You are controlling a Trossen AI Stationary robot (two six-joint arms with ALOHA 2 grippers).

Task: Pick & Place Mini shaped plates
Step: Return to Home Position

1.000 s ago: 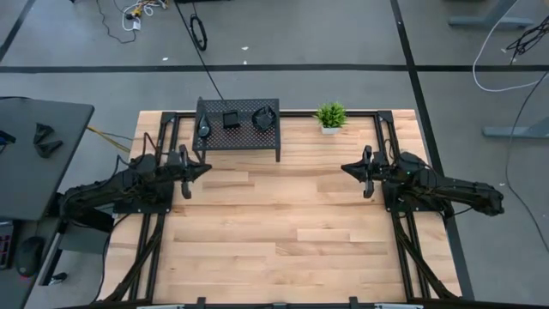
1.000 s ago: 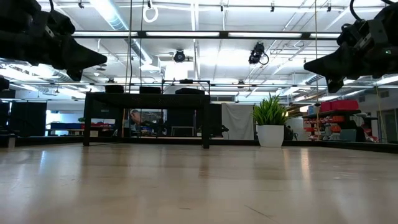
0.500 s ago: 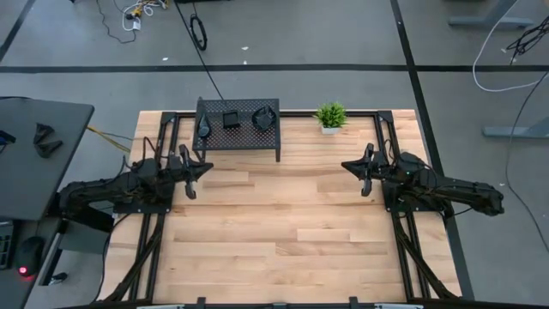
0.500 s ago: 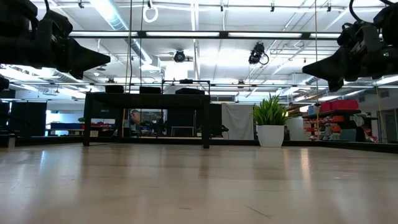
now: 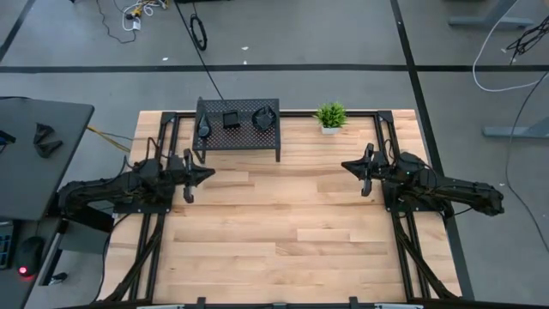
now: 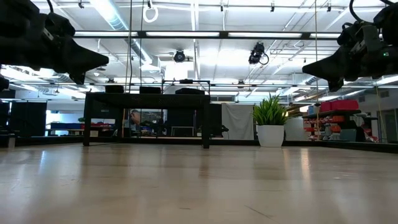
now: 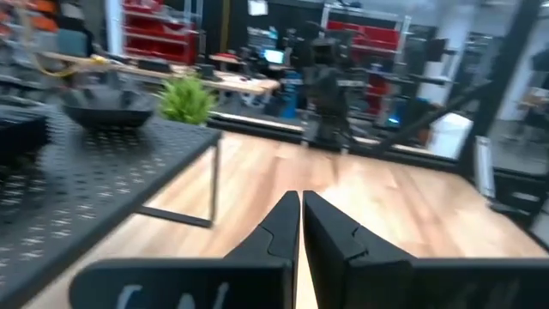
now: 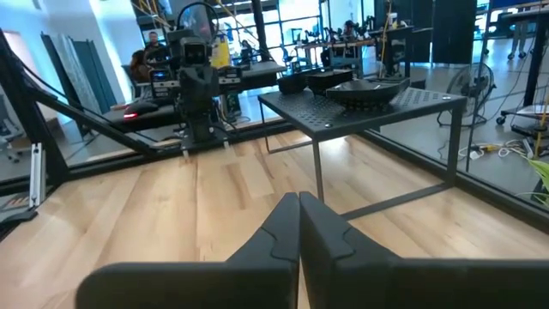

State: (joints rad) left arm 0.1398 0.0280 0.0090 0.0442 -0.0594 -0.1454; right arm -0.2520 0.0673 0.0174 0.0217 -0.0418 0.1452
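At nine o'clock we see our left end effector (image 5: 204,172), fingers together like the right end effector (image 5: 347,167) at three, drifted homeward, leaving the mini shaped plates (image 5: 232,119) on the rack (image 5: 244,139), seemingly finished.

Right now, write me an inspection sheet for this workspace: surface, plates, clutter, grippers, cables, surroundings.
Surface: wooden table, no plates lying on it.
Job's things: mini shaped plates in three stacks on the black rack at the far edge.
Clutter: green potted plant beside the rack.
Grippers: left gripper and right gripper both shut, empty, raised at opposite sides, pointing inward.
Cables: loose cables on the floor beyond the table.
Surroundings: dark desk left of the table.
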